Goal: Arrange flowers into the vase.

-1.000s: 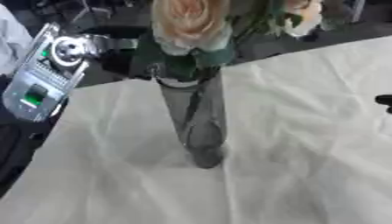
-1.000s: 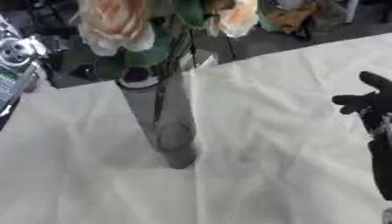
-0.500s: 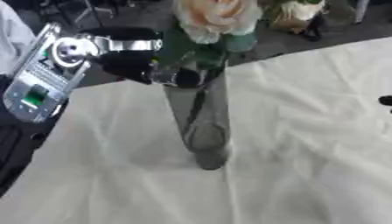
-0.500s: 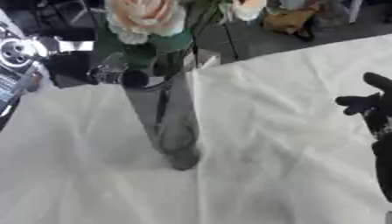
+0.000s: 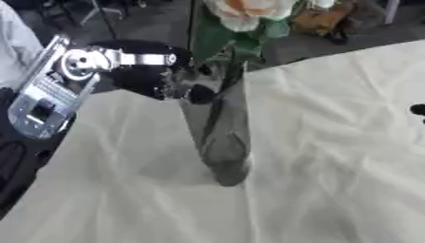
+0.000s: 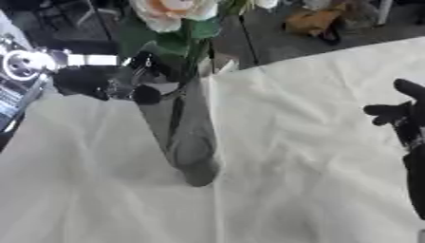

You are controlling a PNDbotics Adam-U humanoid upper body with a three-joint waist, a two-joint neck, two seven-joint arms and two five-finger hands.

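1. A pale peach rose (image 5: 245, 9) stands with its stem and leaves down inside the smoked-glass vase (image 5: 217, 137), so one flower looks placed. Whether more remain I cannot tell; no loose stems lie on the cloth.
2. The left hand (image 5: 179, 85) is at the vase's mouth, its dark fingers curled round the rim and the stem there; judging from that, it has not let go.
3. The right hand (image 6: 408, 114) rests idle at the right edge, fingers relaxed and holding nothing.
4. The vase sits mid-worktop on the cream cloth (image 5: 332, 156), near the far-left edge of the worktop.
5. Open cloth lies to the right and in front; the left side is crowded by the arm.
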